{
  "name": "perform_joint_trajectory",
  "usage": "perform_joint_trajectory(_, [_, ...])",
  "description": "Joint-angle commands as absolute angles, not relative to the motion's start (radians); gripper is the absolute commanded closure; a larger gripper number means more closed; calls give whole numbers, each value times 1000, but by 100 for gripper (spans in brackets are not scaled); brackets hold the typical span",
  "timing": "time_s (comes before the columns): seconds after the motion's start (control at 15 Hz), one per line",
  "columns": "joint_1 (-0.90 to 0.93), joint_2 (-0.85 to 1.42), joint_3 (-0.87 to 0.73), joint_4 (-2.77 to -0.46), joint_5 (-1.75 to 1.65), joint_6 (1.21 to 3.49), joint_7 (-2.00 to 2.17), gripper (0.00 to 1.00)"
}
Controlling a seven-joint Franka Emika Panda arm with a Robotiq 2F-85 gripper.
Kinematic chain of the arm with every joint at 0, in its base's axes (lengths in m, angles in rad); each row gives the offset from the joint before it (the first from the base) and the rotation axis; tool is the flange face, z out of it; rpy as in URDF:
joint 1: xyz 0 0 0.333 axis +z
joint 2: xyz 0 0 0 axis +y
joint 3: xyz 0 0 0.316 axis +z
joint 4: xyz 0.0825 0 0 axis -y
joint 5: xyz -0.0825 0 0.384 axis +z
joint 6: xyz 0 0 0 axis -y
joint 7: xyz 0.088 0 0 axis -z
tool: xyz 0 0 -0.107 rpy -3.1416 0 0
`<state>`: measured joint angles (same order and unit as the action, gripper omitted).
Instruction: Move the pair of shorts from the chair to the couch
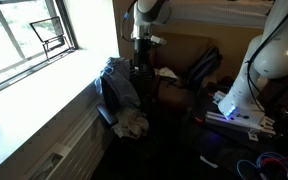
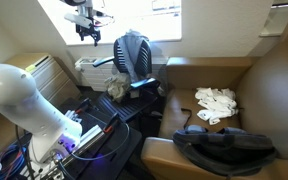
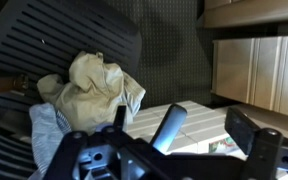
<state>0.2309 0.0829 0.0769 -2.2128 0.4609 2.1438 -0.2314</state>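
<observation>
The beige pair of shorts lies crumpled on the seat of the black mesh chair. It shows in both exterior views and at the left of the wrist view. My gripper hangs well above the chair, by the window. In the wrist view its two fingers stand apart with nothing between them, over a white slatted surface to the right of the shorts. The brown couch stands beside the chair.
A grey garment hangs over the chair back. On the couch lie a white cloth and a black bag. The window sill runs along one side. The arm's base with cables stands near the chair.
</observation>
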Motion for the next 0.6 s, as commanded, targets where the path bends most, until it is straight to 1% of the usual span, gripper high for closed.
perform_joint_trajectory(0.0, [193, 219, 116, -2122, 386, 1996, -179, 0])
perform_joint_trajectory(0.13, [187, 233, 105, -2097, 287, 1894, -99, 0])
perform_joint_trajectory(0.2, [188, 215, 129, -2147, 348, 1989, -155, 0])
perform_joint_trajectory(0.4, [174, 232, 123, -2118, 299, 1929, -113, 0])
perform_joint_trajectory(0.53, [204, 331, 128, -2065, 266, 1933, 5, 0])
